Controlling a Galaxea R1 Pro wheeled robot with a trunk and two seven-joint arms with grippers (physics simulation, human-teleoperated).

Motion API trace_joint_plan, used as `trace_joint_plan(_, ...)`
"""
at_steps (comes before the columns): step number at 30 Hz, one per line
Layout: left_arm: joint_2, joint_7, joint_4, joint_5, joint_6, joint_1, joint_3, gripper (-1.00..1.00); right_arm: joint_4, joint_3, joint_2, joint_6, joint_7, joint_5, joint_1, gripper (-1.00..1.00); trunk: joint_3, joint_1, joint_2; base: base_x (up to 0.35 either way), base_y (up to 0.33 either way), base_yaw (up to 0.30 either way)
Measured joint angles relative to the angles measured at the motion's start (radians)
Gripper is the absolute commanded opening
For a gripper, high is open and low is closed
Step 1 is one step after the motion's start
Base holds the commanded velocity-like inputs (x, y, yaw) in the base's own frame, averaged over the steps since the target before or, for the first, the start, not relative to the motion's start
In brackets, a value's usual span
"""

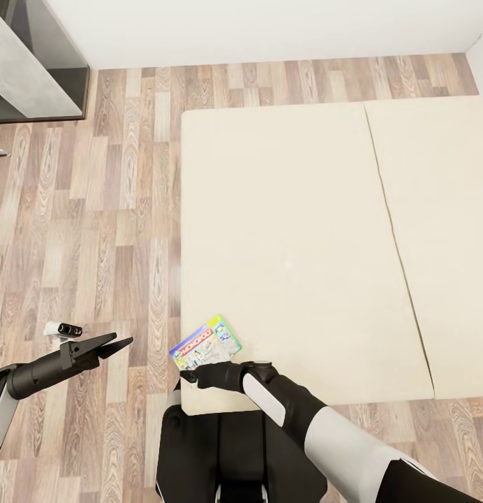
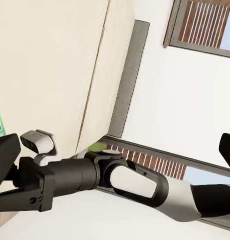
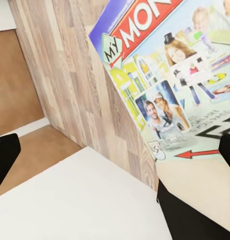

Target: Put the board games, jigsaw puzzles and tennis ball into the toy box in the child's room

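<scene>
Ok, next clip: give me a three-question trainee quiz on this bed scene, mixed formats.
1. True or false: the Monopoly box lies at the near corner of the bed, close to the edge.
2. Which claw is nearest the box? A) the left claw B) the right claw
3. Fill in: the left claw hangs over the wooden ____, beside the bed.

Key:
1. True.
2. B: the right claw sits just in front of the box at the bed's edge; its wrist view shows the cover close up.
3. Floor.
</scene>
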Motion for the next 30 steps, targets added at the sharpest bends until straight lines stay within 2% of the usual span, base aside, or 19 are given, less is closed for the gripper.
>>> trace_joint_plan(21,0.000,0.000,0.000,0.001,0.000,0.000,0.000,1.00,0.005,0.004,0.000,-0.010,0.003,0.003,0.000,1.00,0.000,0.000,0.000,0.000,0.000,0.000)
trace_joint_plan(30,0.000,0.000,0.000,0.001,0.000,0.000,0.000,1.00,0.047,-0.001,0.000,0.012,0.002,0.001,0.000,1.00,0.000,0.000,0.000,0.000,0.000,0.000)
